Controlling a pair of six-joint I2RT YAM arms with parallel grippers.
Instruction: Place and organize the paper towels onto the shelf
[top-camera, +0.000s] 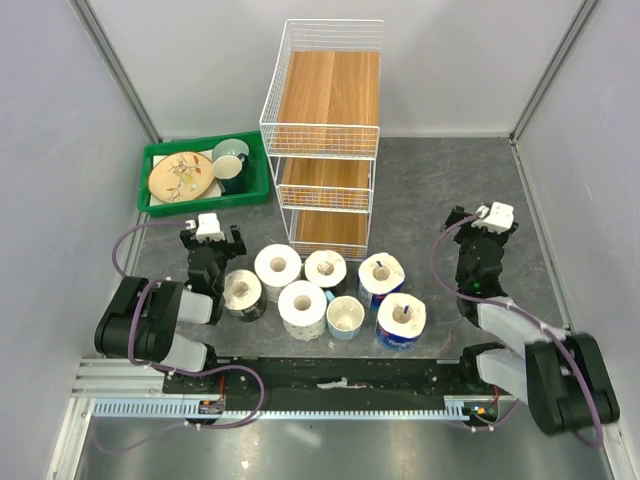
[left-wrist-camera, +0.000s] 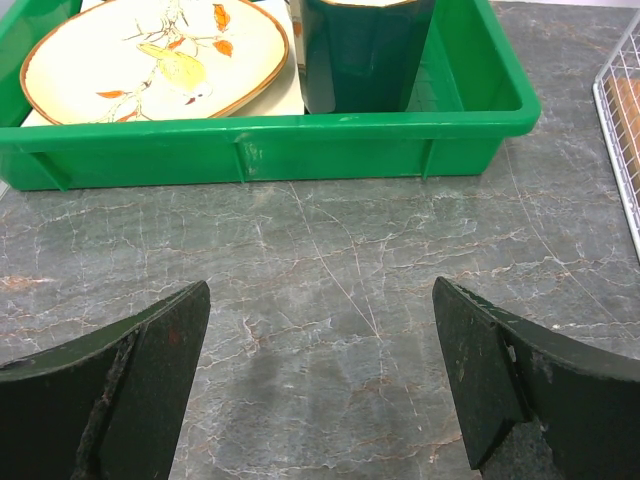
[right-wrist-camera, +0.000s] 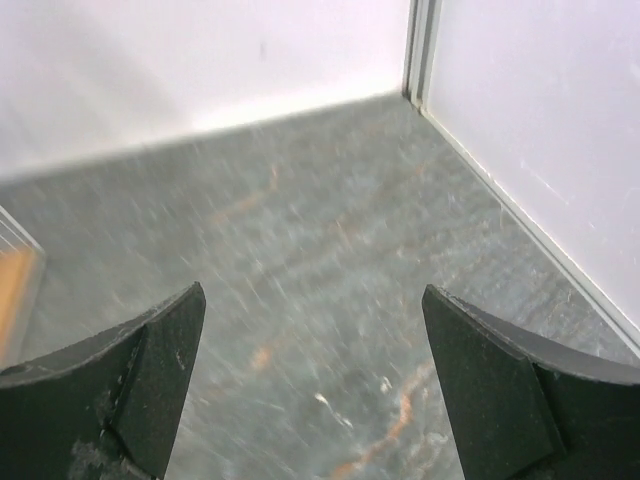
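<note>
Since the paper towels (top-camera: 303, 300) stand crowded on the counter (top-camera: 420, 200) just in front of the shelf (top-camera: 325, 130), with what looks like a cup (top-camera: 345, 318) among them, the left gripper (top-camera: 208, 234) or right gripper (top-camera: 490, 220), both spread and empty, could topple neighbours when reaching in.

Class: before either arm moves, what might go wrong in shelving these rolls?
The paper towels stand tightly clustered, so reaching for one may topple neighbours. The pale blue cup among them could be grabbed by mistake. The shelf has narrow wire-fronted lower tiers; a roll may snag.
</note>
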